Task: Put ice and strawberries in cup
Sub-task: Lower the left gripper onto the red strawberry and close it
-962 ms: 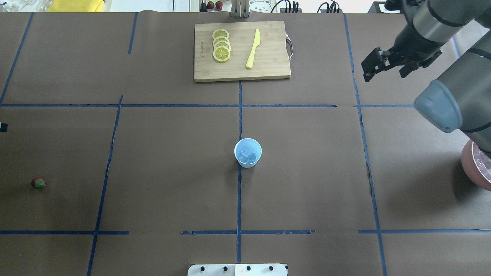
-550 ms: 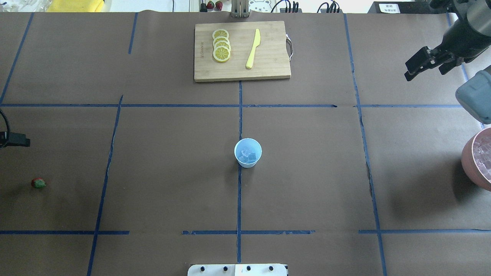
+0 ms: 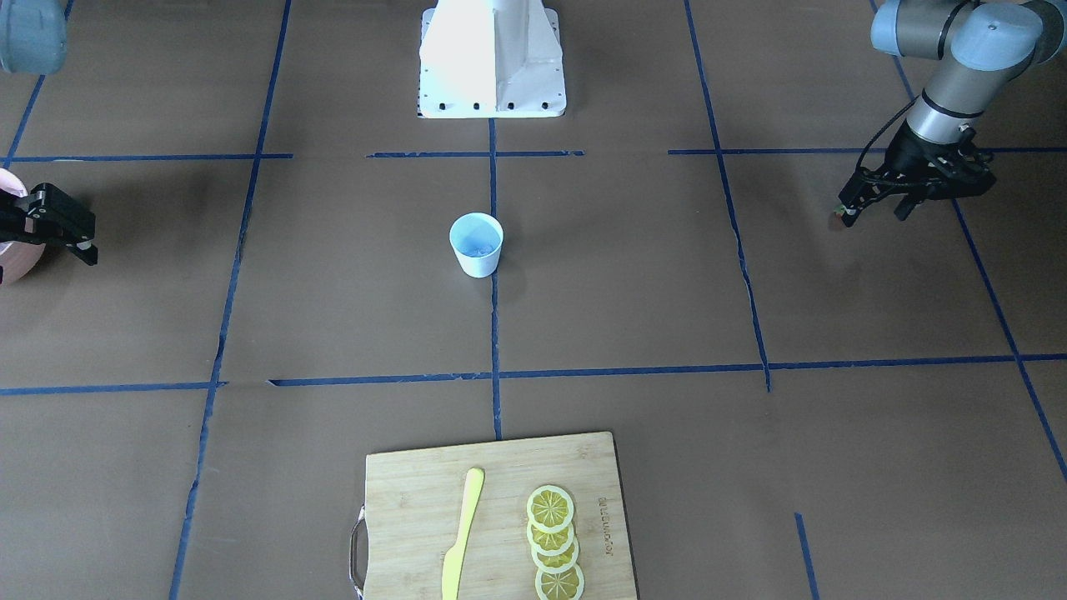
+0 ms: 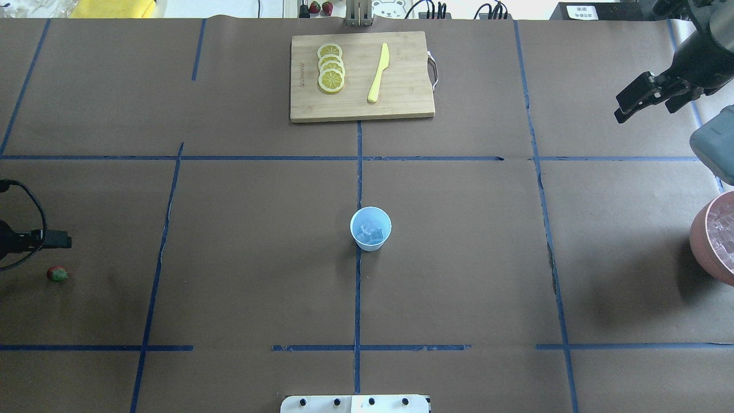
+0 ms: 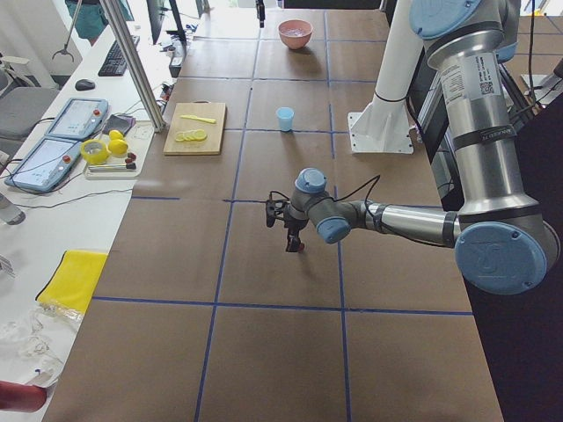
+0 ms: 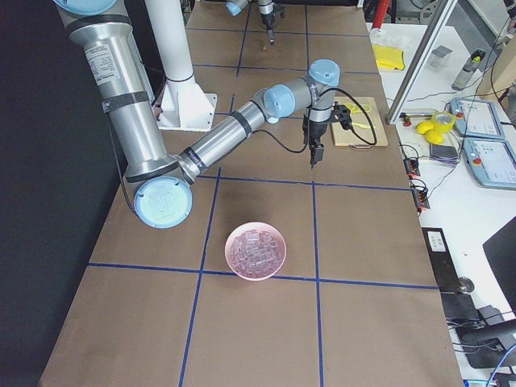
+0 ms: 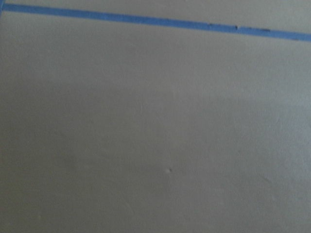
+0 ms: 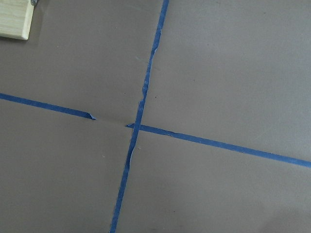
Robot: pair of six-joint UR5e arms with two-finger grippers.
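The small pale-blue cup (image 4: 370, 228) stands at the table's middle with a few ice (image 4: 371, 234) cubes inside; it also shows in the front view as the cup (image 3: 476, 243). More ice (image 6: 255, 248) fills the pink bowl (image 4: 702, 241) at the right edge. The strawberry (image 4: 57, 274) lies on the paper at the far left. My left gripper (image 3: 874, 215) hangs open just above and beside the strawberry (image 3: 834, 215), holding nothing. My right gripper (image 4: 645, 106) is open and empty, high at the back right, far from the cup.
A wooden cutting board (image 4: 401, 109) with lemon slices (image 4: 331, 67) and a yellow knife (image 4: 378, 73) lies at the back centre. The robot base (image 3: 492, 58) stands in front of the cup. Blue tape lines cross the brown paper. Both wrist views show paper and tape, the right one also a corner of the board.
My left gripper has come in from the left edge toward the strawberry. The right arm has swung right and back, uncovering the pink bowl. Cup and strawberry have not moved.
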